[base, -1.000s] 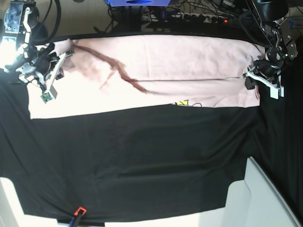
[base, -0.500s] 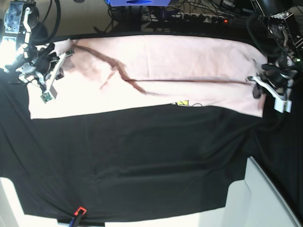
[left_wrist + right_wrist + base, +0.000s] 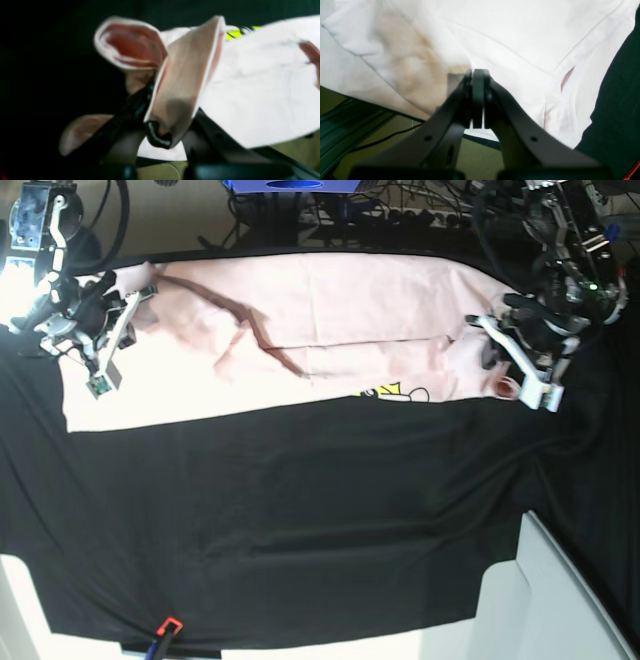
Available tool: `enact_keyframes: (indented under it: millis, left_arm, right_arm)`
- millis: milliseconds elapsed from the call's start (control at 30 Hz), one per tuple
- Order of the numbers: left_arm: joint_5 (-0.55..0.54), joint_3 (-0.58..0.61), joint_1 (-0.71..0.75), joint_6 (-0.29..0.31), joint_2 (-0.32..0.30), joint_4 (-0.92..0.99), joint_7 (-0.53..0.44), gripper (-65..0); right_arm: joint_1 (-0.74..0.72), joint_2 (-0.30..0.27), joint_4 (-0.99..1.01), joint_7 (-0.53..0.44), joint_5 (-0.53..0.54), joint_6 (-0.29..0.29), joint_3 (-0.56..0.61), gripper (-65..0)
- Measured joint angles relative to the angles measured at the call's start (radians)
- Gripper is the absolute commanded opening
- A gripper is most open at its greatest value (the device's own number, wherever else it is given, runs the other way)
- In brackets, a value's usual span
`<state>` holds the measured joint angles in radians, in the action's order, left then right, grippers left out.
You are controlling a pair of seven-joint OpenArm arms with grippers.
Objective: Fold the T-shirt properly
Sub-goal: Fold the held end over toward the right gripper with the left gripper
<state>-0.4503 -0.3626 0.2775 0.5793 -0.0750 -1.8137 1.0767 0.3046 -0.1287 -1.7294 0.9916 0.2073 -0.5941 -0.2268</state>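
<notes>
T-shirt (image 3: 300, 330) lies along the far edge of the black cloth (image 3: 300, 520), pale pink, long way across the base view. A scrap of yellow-and-black print peeks out at its near edge. Your left gripper (image 3: 500, 370) sits at the shirt's right end in that view, fabric bunched and lifted around it. Your right gripper (image 3: 100, 330) is at the other end, on the shirt's corner.

Left wrist view: your fingers (image 3: 157, 135) are pinching a folded pink flap of the T-shirt (image 3: 262, 100); a curled hem loop stands just beside the flap. Blurry, but the grip reads clearly.

Right wrist view: your right gripper (image 3: 477, 100) has its fingers (image 3: 478, 82) pressed together, tips against the T-shirt (image 3: 507, 32). You can't tell whether any cloth is caught between them. Black cloth (image 3: 617, 100) shows at the right.
</notes>
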Motion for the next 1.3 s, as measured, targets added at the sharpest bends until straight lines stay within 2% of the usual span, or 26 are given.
enact_keyframes:
  millis: [267,500,900,1300]
  left_arm:
    - [0.000,0.123,0.012,0.000,0.079,-0.003,0.008,-65.0]
    - [0.001,0.310,0.001,0.000,0.084,-0.003,0.009,-65.0]
    - [0.004,0.633,-0.116,0.000,0.080,0.002,0.010,-65.0]
    - [0.003,0.657,-0.108,0.000,0.077,0.115,0.010,-65.0]
  right_arm:
    - [0.000,0.000,0.000,0.000,0.000,0.000,0.000,-65.0]
    - [0.000,0.000,0.000,0.000,0.000,0.000,0.000,-65.0]
    - [0.000,0.000,0.000,0.000,0.000,0.000,0.000,-65.0]
    - [0.000,0.000,0.000,0.000,0.000,0.000,0.000,-65.0]
